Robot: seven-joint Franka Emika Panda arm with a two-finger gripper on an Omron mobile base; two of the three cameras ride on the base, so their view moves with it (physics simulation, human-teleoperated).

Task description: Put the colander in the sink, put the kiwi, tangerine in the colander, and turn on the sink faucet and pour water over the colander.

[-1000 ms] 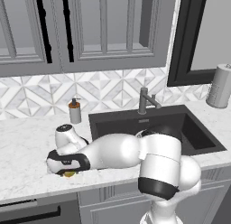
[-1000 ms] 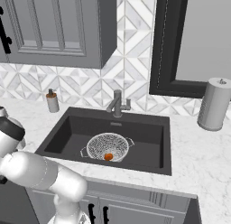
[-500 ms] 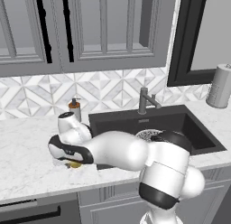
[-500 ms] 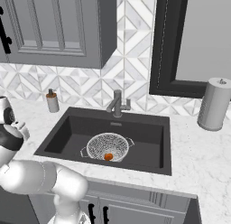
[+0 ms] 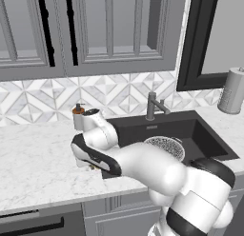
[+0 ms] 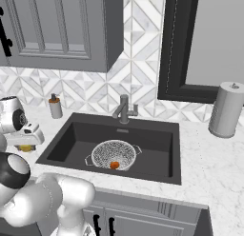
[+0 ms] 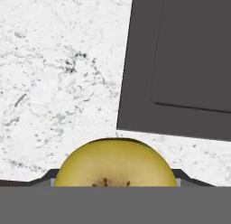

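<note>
Above the marble counter (image 5: 33, 163) left of the sink (image 6: 157, 140): one kiwi (image 7: 115, 163), between the finger tips of the gripper (image 7: 115, 180). Hand view shows the fruit filling the gap, one dark tip at each flank; jaws stand partly apart, closed onto the kiwi. It is lifted clear of the marble.

Count: one colander (image 6: 114, 153), upright on the sink floor near the drain. One tangerine (image 6: 114, 165), inside the colander toward its front rim. One sink faucet (image 6: 124, 108) behind the basin, no water visible. One soap bottle (image 6: 55, 106) at the backsplash, left of the sink. One paper towel roll (image 6: 227, 109) far right.

Versus half a second earlier: the wrist and hand have shifted slightly toward the sink edge in the left base view; colander, tangerine, faucet are unchanged. Jaw spacing looks the same.
</note>
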